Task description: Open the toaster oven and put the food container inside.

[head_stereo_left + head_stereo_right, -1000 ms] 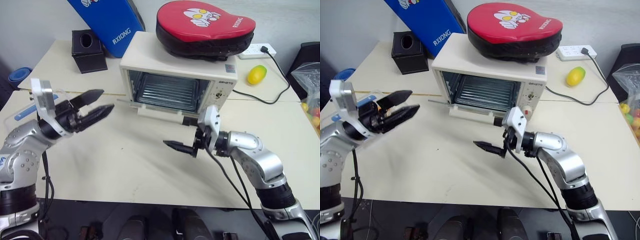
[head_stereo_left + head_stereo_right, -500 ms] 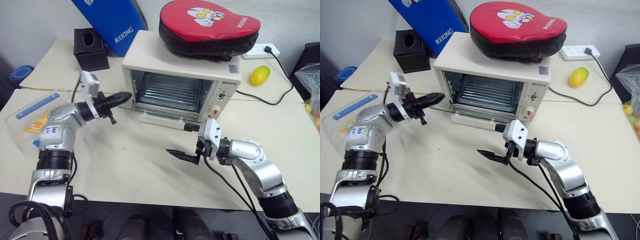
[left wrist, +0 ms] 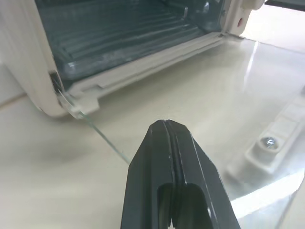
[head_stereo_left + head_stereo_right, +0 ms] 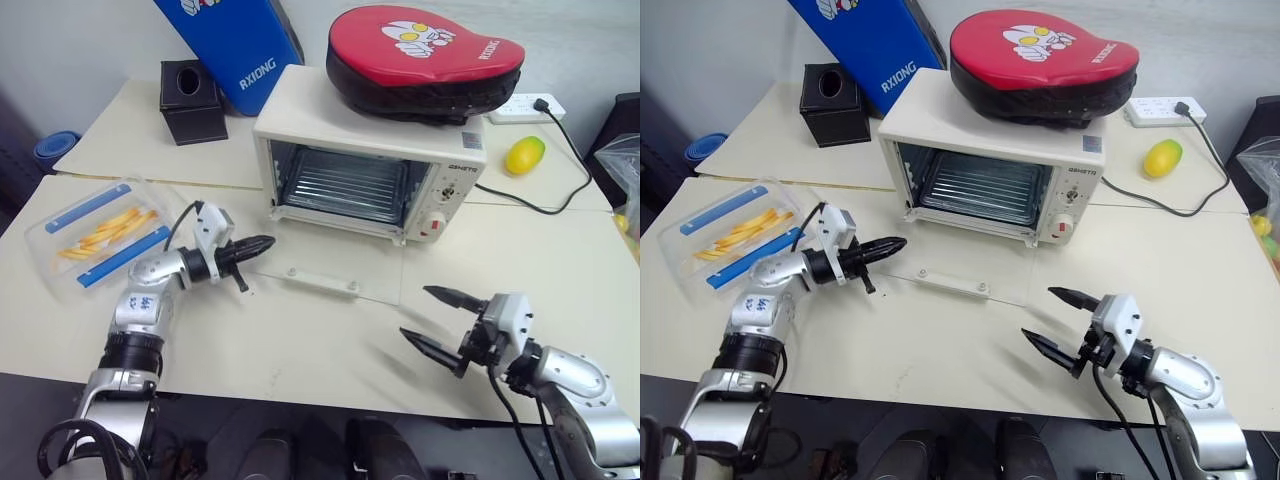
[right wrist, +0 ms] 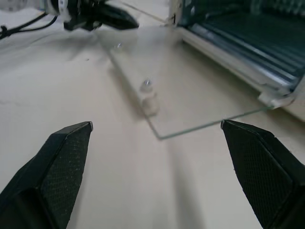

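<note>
With the glass door (image 4: 335,270) of the toaster oven (image 4: 370,150) lying flat on the worktop (image 4: 300,340), the clenched, empty left gripper (image 4: 255,245) sits just beside its near corner. The right gripper (image 4: 437,320) hangs released, the door ahead of it. The one food container (image 4: 100,235) rests behind the left gripper, apart from it. A careless swing toward it could knock the door or shove the box away. One oven, one container, two grippers.
</note>
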Robot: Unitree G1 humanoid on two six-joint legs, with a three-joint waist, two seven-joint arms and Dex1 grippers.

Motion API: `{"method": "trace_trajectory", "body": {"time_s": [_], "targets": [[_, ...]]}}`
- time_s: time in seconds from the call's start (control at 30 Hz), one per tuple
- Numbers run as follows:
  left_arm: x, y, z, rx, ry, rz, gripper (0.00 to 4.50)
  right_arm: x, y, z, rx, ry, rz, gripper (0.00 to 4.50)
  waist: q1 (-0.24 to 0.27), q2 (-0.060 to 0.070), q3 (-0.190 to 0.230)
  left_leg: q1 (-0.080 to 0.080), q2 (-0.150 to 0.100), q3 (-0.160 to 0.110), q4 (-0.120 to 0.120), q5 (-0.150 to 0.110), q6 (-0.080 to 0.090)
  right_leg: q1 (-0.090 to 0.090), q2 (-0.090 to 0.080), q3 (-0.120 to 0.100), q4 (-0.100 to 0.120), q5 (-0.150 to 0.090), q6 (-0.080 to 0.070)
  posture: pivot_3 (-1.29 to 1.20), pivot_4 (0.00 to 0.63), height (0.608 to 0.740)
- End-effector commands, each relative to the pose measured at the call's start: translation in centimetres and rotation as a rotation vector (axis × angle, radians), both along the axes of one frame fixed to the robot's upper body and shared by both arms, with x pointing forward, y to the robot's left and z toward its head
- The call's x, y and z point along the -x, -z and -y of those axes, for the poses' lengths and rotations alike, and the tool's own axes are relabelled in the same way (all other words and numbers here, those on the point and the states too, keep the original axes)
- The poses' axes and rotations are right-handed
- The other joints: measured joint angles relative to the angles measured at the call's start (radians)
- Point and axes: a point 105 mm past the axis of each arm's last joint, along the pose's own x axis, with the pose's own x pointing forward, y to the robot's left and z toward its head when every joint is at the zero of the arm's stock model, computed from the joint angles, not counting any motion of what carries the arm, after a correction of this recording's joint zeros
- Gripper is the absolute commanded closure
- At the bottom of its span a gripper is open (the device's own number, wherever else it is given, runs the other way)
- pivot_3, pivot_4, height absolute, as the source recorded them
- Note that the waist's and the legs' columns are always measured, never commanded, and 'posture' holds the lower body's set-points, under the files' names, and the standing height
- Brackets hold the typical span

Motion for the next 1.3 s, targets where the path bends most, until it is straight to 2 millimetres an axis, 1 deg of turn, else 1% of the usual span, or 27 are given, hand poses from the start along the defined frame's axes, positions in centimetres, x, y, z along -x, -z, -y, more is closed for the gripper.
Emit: {"method": "trace_trajectory", "body": {"time_s": [0.03, 0.1, 0.17, 0.2, 0.23, 0.3, 0.33, 0.47, 0.5, 0.57, 0.63, 0.67, 0.7, 0.73, 0.8, 0.83, 0.87, 0.9, 0.97, 1.03, 1.07, 1.17, 1.3], "targets": [[1.1, -1.1, -0.6, 0.047, -0.02, 0.052, 4.49, -0.1, -1.5, 0.1, 0.011, -0.011, 0.067, 0.0, -0.001, 0.0, 0.0, 0.0, 0.0, 0.0, 0.0, 0.0, 0.0, 0.0, 0.0, 0.0, 0.0, 0.0, 0.0, 0.0, 0.15, 0.74], [1.7, -0.7, -1.8, 0.084, -0.078, 0.048, 4.49, -0.8, -1.8, -0.4, -0.001, -0.029, 0.088, 0.0, -0.01, 0.0, 0.0, 0.0, 0.0, 0.0, -0.001, 0.0, 0.0, 0.0, 0.0, 0.0, -0.001, 0.0, 0.0, 0.0, 0.15, 0.74], [2.2, -0.3, -3.5, 0.136, -0.175, 0.009, 4.12, -1.4, -2.3, -1.1, -0.031, -0.051, 0.113, 0.0, -0.014, 0.0, 0.0, 0.0, 0.0, 0.0, -0.001, 0.0, 0.0, 0.0, 0.0, 0.0, -0.001, 0.0, 0.0, 0.0, 0.15, 0.74], [2.8, -0.5, -4.6, 0.202, -0.224, 0.006, 3.92, -1.7, -2.7, -1.7, -0.061, -0.084, 0.125, 0.0, -0.014, 0.0, 0.0, 0.0, 0.0, 0.0, -0.001, 0.0, 0.0, 0.0, 0.0, 0.0, -0.001, 0.0, 0.0, 0.0, 0.15, 0.74], [4.0, -1.1, -6.5, 0.296, -0.301, 0.024, 3.66, -2.1, -3.3, -2.4, -0.103, -0.112, 0.144, 0.0, -0.017, 0.0, 0.0, 0.0, 0.0, 0.0, -0.001, 0.0, 0.0, 0.0, 0.0, 0.0, 0.0, 0.0, 0.0, 0.0, 0.15, 0.74], [6.6, -1.9, -9.9, 0.395, -0.454, 0.068, 3.05, -2.6, -4.4, -3.6, -0.147, -0.153, 0.199, 0.0, -0.033, 0.0, 0.0, 0.0, 0.002, 0.001, -0.002, 0.0, 0.0, -0.001, 0.001, 0.001, -0.001, 0.0, 0.0, 0.0, 0.15, 0.74], [7.4, -2.1, -10.8, 0.409, -0.506, 0.078, 2.72, -2.8, -4.7, -3.9, -0.158, -0.161, 0.213, 0.0, -0.036, 0.0, 0.0, 0.0, 0.002, 0.001, -0.002, 0.0, 0.0, -0.001, 0.001, 0.001, -0.001, 0.0, 0.0, 0.0, 0.15, 0.74], [13.9, -1.2, -16.0, 0.468, -0.811, 0.08, 1.53, -2.6, -5.5, -5.9, -0.189, -0.249, 0.27, 0.0, -0.034, 0.0, 0.0, 0.0, 0.002, 0.001, -0.003, -0.001, 0.002, 0.0, 0.0, 0.001, -0.003, 0.0, -0.001, 0.0, 0.15, 0.74], [14.7, -1.2, -16.6, 0.474, -0.851, 0.085, 1.29, -2.5, -5.5, -6.1, -0.188, -0.259, 0.279, 0.0, -0.033, 0.0, 0.0, 0.001, 0.002, 0.001, -0.003, -0.002, 0.002, 0.001, 0.0, 0.002, -0.004, 0.0, -0.001, 0.0, 0.15, 0.74], [17.4, -1.2, -19.6, 0.503, -1.031, 0.123, 0.62, -2.4, -5.5, -6.5, -0.189, -0.277, 0.291, 0.0, -0.016, -0.001, 0.0, 0.0, 0.001, 0.001, -0.002, -0.003, 0.003, 0.002, 0.0, 0.002, -0.005, 0.0, -0.001, 0.0, 0.15, 0.74], [20.2, -1.0, -23.1, 0.544, -1.248, 0.17, 0.01, -2.1, -5.2, -7.1, -0.15, -0.321, 0.309, 0.0, -0.005, -0.002, -0.001, 0.001, 0.001, 0.001, -0.002, -0.003, 0.003, 0.002, 0.0, 0.001, -0.005, 0.0, -0.001, 0.0, 0.15, 0.74], [21.1, -0.9, -24.5, 0.56, -1.324, 0.18, 0.01, -2.0, -5.0, -7.3, -0.139, -0.335, 0.316, 0.0, -0.002, -0.002, -0.001, 0.001, 0.001, 0.0, -0.002, -0.003, 0.003, 0.003, 0.0, 0.001, -0.005, 0.0, -0.001, 0.0, 0.15, 0.74], [21.5, -0.9, -25.5, 0.576, -1.379, 0.18, 0.01, -1.9, -5.0, -7.6, -0.128, -0.35, 0.327, 0.0, 0.0, -0.002, -0.001, 0.001, 0.001, 0.0, -0.002, -0.003, 0.003, 0.003, 0.0, 0.001, -0.004, 0.0, -0.001, 0.0, 0.15, 0.74], [21.4, -1.3, -26.1, 0.601, -1.39, 0.19, 0.01, -1.8, -4.9, -7.8, -0.122, -0.363, 0.336, 0.0, 0.002, -0.002, -0.001, 0.002, 0.001, 0.0, -0.002, -0.003, 0.003, 0.003, 0.0, 0.001, -0.004, 0.0, -0.001, 0.0, 0.15, 0.74], [20.9, -1.9, -26.5, 0.632, -1.377, 0.2, 0.01, -1.8, -4.8, -8.1, -0.121, -0.378, 0.34, 0.0, 0.009, -0.002, -0.001, 0.002, 0.001, 0.0, -0.002, -0.002, 0.003, 0.003, 0.0, 0.001, -0.004, 0.0, -0.001, 0.0, 0.15, 0.74], [19.7, -2.7, -26.7, 0.628, -1.351, 0.192, 0.01, -1.9, -4.9, -8.2, -0.122, -0.381, 0.344, 0.0, 0.011, -0.002, -0.001, 0.002, 0.001, 0.0, -0.002, -0.002, 0.003, 0.003, 0.0, 0.001, -0.004, 0.0, -0.001, 0.0, 0.15, 0.74], [18.7, -3.3, -27.2, 0.562, -1.364, 0.177, 0.01, -2.0, -5.0, -8.2, -0.121, -0.382, 0.348, 0.0, 0.014, -0.004, -0.002, 0.002, 0.001, 0.0, -0.002, -0.002, 0.003, 0.003, 0.0, 0.001, -0.004, 0.0, -0.001, 0.0, 0.15, 0.74], [17.9, -3.2, -27.9, 0.493, -1.405, 0.12, 0.01, -2.2, -5.2, -8.2, -0.119, -0.382, 0.354, 0.0, 0.013, -0.005, -0.002, 0.002, 0.001, 0.0, -0.002, -0.002, 0.003, 0.003, 0.0, 0.001, -0.003, 0.0, -0.001, 0.0, 0.15, 0.74], [15.8, -3.1, -28.9, 0.425, -1.428, -0.025, 0.01, -2.7, -5.5, -8.1, -0.113, -0.372, 0.363, 0.0, 0.011, -0.005, -0.003, 0.002, 0.001, -0.001, -0.002, -0.002, 0.002, 0.003, 0.0, 0.0, -0.003, 0.0, -0.001, 0.0, 0.15, 0.74], [13.6, -3.4, -29.1, 0.411, -1.407, -0.15, 0.01, -3.0, -5.7, -8.0, -0.112, -0.363, 0.37, 0.0, 0.006, -0.005, -0.002, 0.002, 0.0, -0.001, -0.003, -0.002, 0.002, 0.002, 0.0, 0.001, -0.003, 0.0, -0.001, 0.0, 0.15, 0.74], [13.0, -3.5, -29.3, 0.422, -1.412, -0.194, 0.01, -3.1, -5.7, -8.0, -0.111, -0.361, 0.372, 0.0, 0.004, -0.004, -0.002, 0.002, 0.0, -0.001, -0.003, -0.002, 0.003, 0.002, 0.0, 0.001, -0.002, 0.0, -0.001, 0.0, 0.15, 0.74], [10.7, -4.6, -29.3, 0.45, -1.379, -0.263, 0.01, -3.1, -5.7, -8.0, -0.11, -0.355, 0.376, 0.0, -0.007, -0.004, -0.002, 0.001, -0.001, -0.001, -0.004, -0.003, 0.003, 0.0, 0.0, 0.0, 0.0, 0.0, -0.001, 0.0, 0.15, 0.74], [8.5, -4.4, -29.1, 0.418, -1.36, -0.349, 0.01, -2.8, -5.6, -8.1, -0.113, -0.347, 0.372, 0.0, -0.024, -0.005, -0.002, 0.0, -0.001, -0.002, -0.005, -0.003, 0.002, -0.002, 0.0, -0.001, 0.001, 0.0, -0.001, 0.0, 0.15, 0.74]]}}
